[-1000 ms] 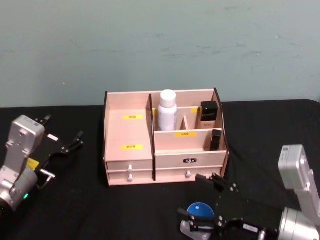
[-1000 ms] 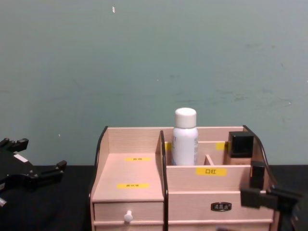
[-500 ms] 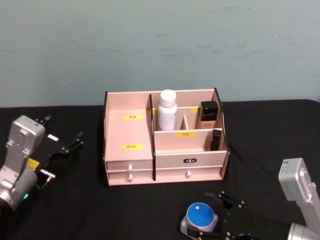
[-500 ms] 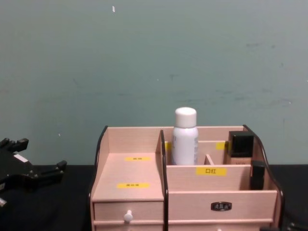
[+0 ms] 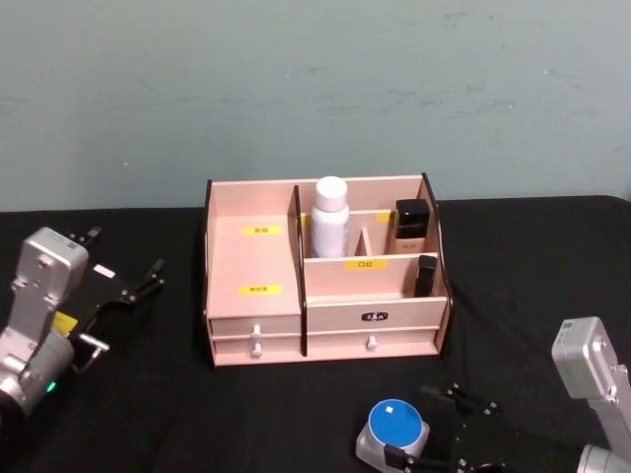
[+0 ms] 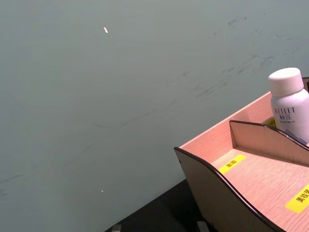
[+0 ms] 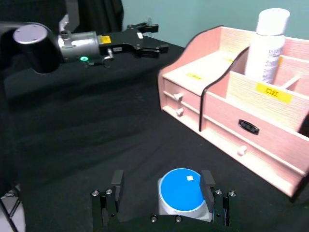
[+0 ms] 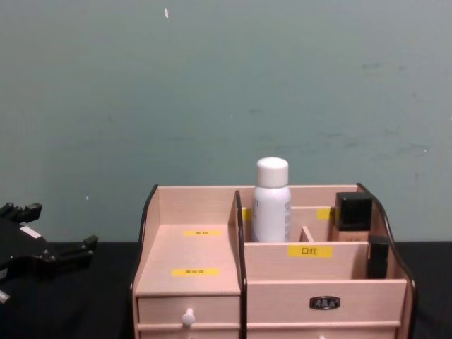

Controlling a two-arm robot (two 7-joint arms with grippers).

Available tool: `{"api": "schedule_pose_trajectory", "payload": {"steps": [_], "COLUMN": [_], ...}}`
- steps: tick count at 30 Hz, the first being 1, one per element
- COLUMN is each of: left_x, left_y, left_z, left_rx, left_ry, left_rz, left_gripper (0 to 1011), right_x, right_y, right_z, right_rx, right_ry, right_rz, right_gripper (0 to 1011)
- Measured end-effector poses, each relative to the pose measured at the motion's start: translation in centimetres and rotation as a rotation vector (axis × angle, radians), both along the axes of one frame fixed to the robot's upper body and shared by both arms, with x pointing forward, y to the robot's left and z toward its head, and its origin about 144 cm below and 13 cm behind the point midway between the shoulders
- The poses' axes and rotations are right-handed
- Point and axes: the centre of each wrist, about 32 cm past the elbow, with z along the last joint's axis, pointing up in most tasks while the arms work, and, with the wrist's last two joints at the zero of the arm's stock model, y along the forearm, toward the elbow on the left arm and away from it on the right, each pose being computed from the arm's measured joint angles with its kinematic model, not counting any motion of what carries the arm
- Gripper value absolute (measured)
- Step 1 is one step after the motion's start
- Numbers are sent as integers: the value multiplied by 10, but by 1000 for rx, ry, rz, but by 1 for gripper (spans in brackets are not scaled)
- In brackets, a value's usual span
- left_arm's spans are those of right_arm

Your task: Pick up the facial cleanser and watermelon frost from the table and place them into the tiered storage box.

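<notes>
The facial cleanser (image 5: pixel 330 219) stands upright inside the tiered storage box (image 5: pixel 254 264), in a rear compartment just to the right of the tall middle divider, with its rounded white cap rising above the box's back wall. Two black-capped bottles (image 5: pixel 412 225) occupy the compartments on the box's right side, one at the back and a slimmer one farther forward. The box sits in the middle of the black worktop (image 5: pixel 148 394), with its drawers (image 5: pixel 255 338) facing the robot.

The watermelon frost (image 5: pixel 392 432) rests upright on the worktop in front of the box, toward its right end and well clear of the drawers, its flat blue lid facing up.

The right claw (image 5: pixel 426 426) is low over the worktop with its jaws released and spread around the jar. In the right wrist view the jar (image 7: pixel 182 191) lies between the two fingers (image 7: pixel 116 180), off-centre and close against one of them. Whether that finger actually touches the jar is hard to tell from this angle. The other finger stands clearly apart from the jar.

The left claw (image 5: pixel 126 250) is parked over the worktop to the left of the box, well apart from it, with its jaws released and holding nothing. It shows in the same pose in the chest view (image 8: pixel 62 226).
</notes>
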Motion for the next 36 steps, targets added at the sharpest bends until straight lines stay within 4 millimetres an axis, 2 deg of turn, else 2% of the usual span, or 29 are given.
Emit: {"api": "schedule_pose_trajectory", "payload": {"steps": [13, 36], "left_x": [0, 0], "left_y": [0, 0], "left_z": [0, 0], "left_rx": [0, 0], "left_ry": [0, 0], "left_rz": [0, 0], "left_gripper": [1010, 1010], "right_x": [13, 29], "right_y": [-3, 7], "right_z": [-7, -24], "right_rx": [-14, -13], "right_ry": [1, 38], "right_rz": [-29, -7], "right_gripper": [1002, 1002]}}
